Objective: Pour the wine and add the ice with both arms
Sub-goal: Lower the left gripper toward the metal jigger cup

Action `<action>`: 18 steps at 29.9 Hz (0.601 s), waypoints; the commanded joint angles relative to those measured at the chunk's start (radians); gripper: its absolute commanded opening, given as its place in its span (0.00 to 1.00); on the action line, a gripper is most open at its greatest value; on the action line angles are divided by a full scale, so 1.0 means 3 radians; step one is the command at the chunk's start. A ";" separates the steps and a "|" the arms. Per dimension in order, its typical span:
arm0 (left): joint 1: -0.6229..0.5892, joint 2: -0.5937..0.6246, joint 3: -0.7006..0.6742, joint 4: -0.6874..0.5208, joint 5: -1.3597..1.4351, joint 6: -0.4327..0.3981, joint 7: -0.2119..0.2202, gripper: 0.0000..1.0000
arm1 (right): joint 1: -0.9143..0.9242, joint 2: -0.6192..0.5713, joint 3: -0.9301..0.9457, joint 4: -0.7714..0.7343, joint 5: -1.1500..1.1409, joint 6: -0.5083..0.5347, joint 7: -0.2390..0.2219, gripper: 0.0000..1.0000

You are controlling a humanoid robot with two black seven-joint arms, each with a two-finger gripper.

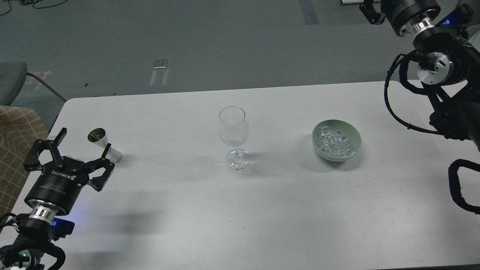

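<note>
An empty clear stemmed wine glass (233, 125) stands upright at the middle of the white table (240, 217). A pale green bowl (316, 144) to its right holds several clear ice cubes (333, 143). A small steel jigger (105, 147) stands at the left. My left gripper (84, 139) is open and empty, well above the table's left side, its fingers pointing away from me; the jigger shows behind its right finger (106, 152). My right arm (431, 67) reaches up at the far right. Its gripper (371, 11) is cut off by the top edge.
A chair with a checked cushion (17, 131) stands off the table's left edge. Beyond the table's far edge is grey floor with a small metal plate (160, 63). Black cable loops (459, 183) hang over the table's right side.
</note>
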 commanded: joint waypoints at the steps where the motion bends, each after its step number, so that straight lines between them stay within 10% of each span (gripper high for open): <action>1: 0.0072 -0.0195 -0.0022 0.0041 0.0025 0.0059 -0.0004 0.99 | 0.0024 -0.0029 -0.0019 -0.0003 -0.0005 -0.0001 -0.0002 1.00; 18: -0.0266 -0.0680 0.0040 0.0195 0.0194 0.1102 0.0196 0.97 | 0.0009 -0.0070 -0.0008 -0.0003 -0.0005 -0.0042 -0.0008 1.00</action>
